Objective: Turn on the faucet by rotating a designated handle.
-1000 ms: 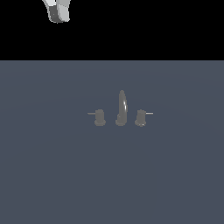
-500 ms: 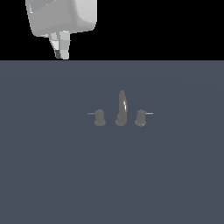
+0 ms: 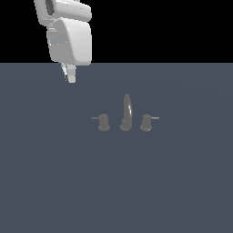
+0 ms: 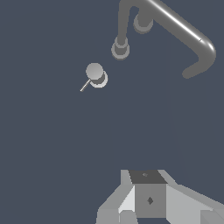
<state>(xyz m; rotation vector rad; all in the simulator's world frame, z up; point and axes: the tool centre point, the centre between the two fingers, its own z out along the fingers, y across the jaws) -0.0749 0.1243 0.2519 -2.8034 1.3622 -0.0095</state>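
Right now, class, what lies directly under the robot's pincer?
Only bare grey table shows under the pincer. The handle and the arched spout stand apart, toward the exterior view's right. The pincer's tips are cropped in the wrist view, so its opening cannot be told.

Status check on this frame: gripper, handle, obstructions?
Gripper high, clear of faucet, jaw state unclear. Handle untouched, rod pointing to exterior view's left. Nothing between them.

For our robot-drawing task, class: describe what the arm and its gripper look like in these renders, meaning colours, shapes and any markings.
The arm is glossy white, built of bulky rounded shells with a dark recess near the top. The gripper below it is small, pale grey and white with darker tips. In the wrist view it shows blocky, angular grey facets around a dark square panel bearing a small diamond mark. No cables are visible.
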